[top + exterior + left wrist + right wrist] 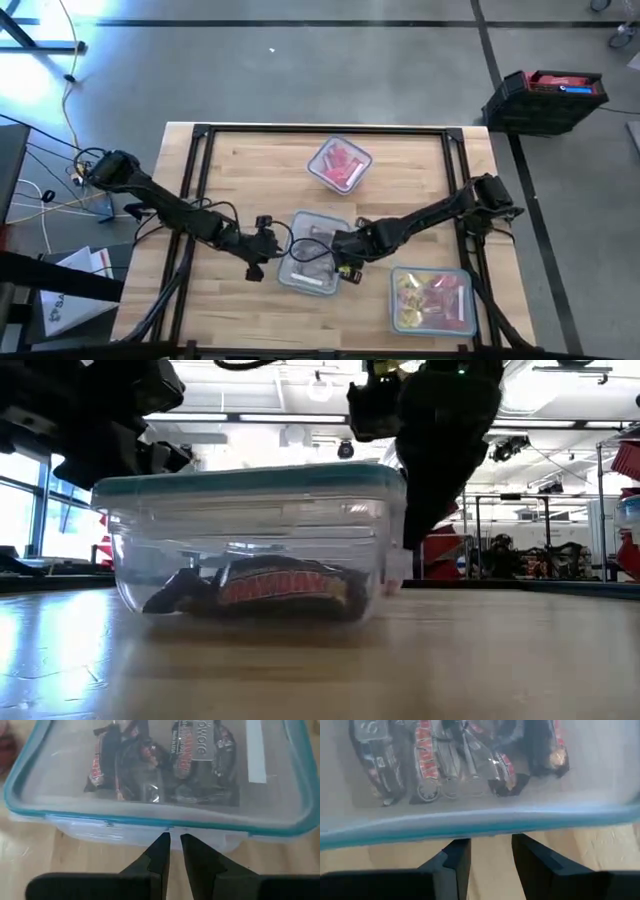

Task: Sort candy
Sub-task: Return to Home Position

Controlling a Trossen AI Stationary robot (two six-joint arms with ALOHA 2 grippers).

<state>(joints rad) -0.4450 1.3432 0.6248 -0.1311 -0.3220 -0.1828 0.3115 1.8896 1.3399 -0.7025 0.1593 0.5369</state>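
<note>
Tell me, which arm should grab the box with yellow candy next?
Probably right. The yellow candy box sits on the right arm's side, near the right fingers; the left fingers are across the brown-bar box.

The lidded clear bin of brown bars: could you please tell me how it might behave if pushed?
Probably slides rather than tips: the bin sits low and wide on the wooden table. Likely light, with only a few brown bars on its floor; they may shift. The left gripper and right gripper flank it.
</note>
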